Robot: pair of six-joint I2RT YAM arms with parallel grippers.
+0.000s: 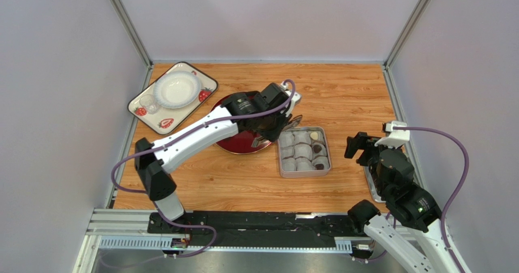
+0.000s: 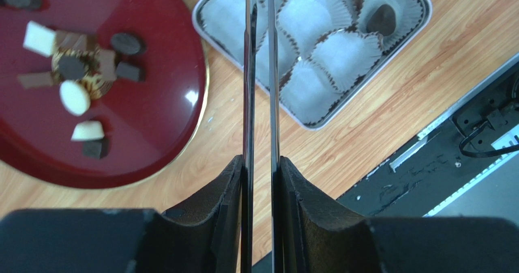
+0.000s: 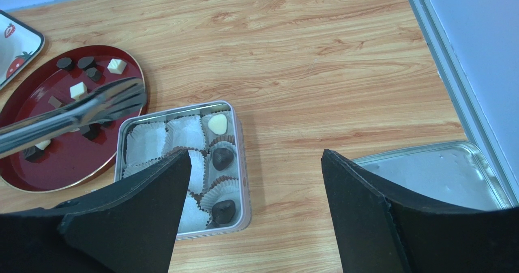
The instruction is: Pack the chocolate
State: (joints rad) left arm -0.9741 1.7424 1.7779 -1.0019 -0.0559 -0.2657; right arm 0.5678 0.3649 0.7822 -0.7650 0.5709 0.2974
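Several chocolate pieces (image 2: pixel 73 81), dark and white, lie on the red plate (image 2: pixel 152 121), which also shows in the top view (image 1: pixel 240 142). The square grey tin (image 1: pixel 304 152) of white paper cups holds a white heart (image 3: pixel 217 124) and two dark pieces (image 3: pixel 223 158). My left gripper (image 2: pixel 262 163) is shut on metal tongs (image 2: pixel 259 72). The tong blades lie close together and reach over the tin's near-plate edge (image 3: pixel 125 99). No piece shows between them. My right gripper (image 3: pixel 254 157) is open and empty, to the right of the tin (image 1: pixel 359 146).
A metal tin lid (image 3: pixel 438 175) lies at the right table edge under my right arm. A strawberry-print tray (image 1: pixel 172 96) with a white bowl and a small glass stands at the back left. The grey walls close in on both sides.
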